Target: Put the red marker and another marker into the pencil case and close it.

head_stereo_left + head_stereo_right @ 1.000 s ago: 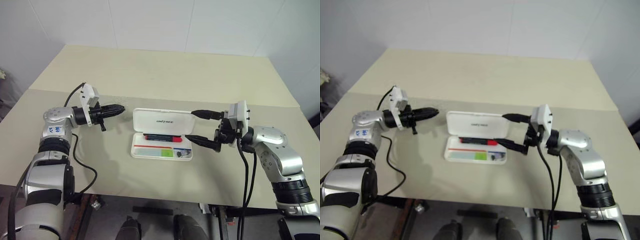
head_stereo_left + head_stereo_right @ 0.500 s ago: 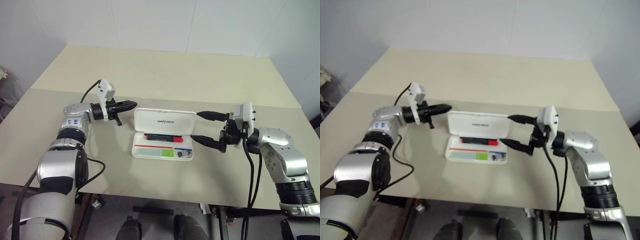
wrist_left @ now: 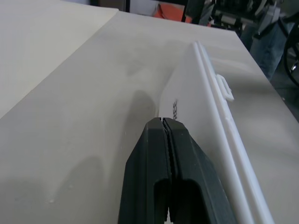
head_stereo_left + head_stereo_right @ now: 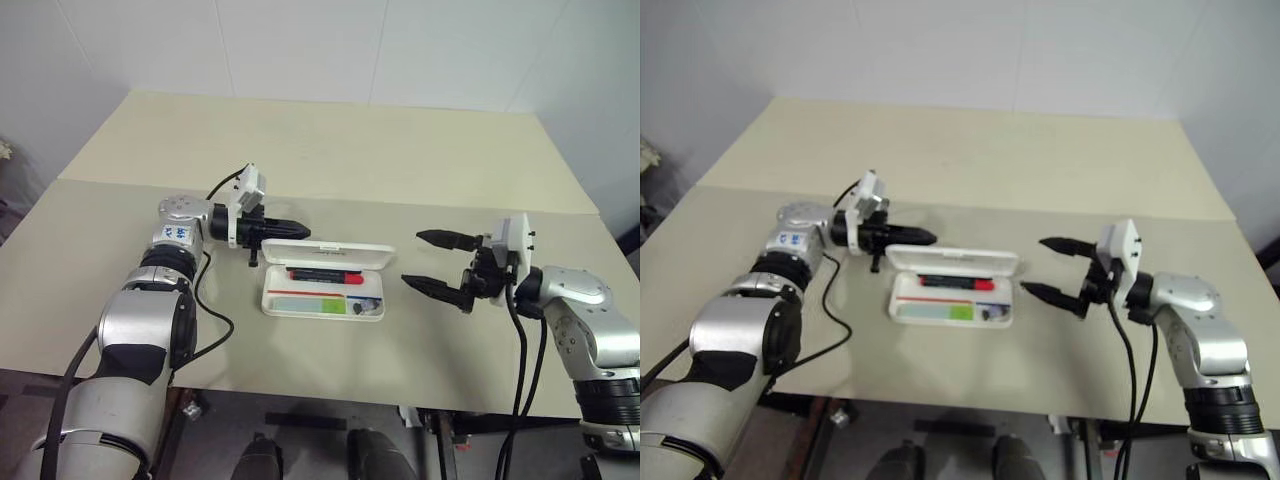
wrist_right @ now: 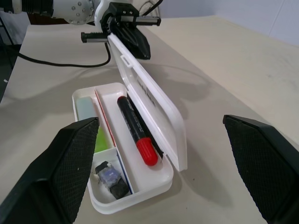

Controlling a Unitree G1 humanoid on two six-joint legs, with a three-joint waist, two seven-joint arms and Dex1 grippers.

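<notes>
Your work area: table against a white wall.
You have a pale beige table (image 4: pixel 330 140) with a straight seam (image 4: pixel 400 200) running across it from side to side, dividing a far panel from a near one. The white wall (image 4: pixel 300 45) behind shows faint panel joints. Below the near edge you see grey floor (image 4: pixel 320 415). Light is even and soft. Dark clutter (image 3: pixel 224 11) stands beyond the table's end in the left wrist view.
</notes>
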